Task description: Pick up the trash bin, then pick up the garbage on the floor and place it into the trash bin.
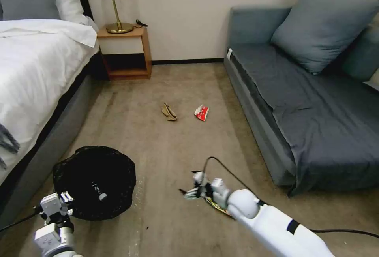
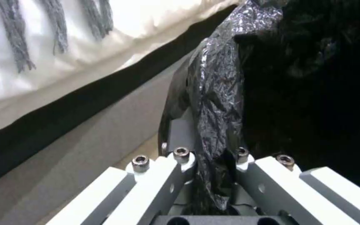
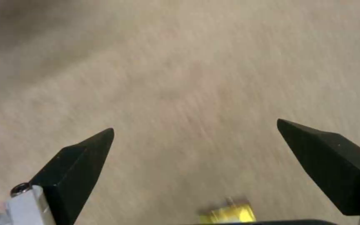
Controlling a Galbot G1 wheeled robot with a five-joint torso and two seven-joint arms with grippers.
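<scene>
While the left pincer (image 2: 211, 175) was pinched on the bag-lined rim of the bin (image 1: 94, 182), the right pincer (image 3: 194, 156) hung spread just above the carpet (image 1: 173, 146).

Item, right pincer: black fingertips (image 3: 80, 159) wide apart over bare carpet; a gold wrapper (image 3: 228, 215) lay just beneath and behind it, partly under the arm in the head view.

Item, left pincer: fingers pressed together on crinkled black plastic at the bin's near rim, low at the robot's left, beside the bed (image 1: 35, 75).

Item, bin: sat near the bed frame, a bottle (image 1: 98, 193) lying inside on the black liner.

Item, garbage remaining: a tan scrap (image 1: 169, 112) and a red-and-white wrapper (image 1: 201, 112), near each other on the carpet mid-room, well apart from both pincers, between bed and sofa (image 1: 300, 103).

Step in hand, by judgement: bin secured, one piece deposited, the gold wrapper being addressed. The next move would call for lowering the spread fingers so they straddle the flat wrapper, then closing without merely pushing it along the carpet.

Writing: none legible; print on the red-and-white wrapper too small to read.
</scene>
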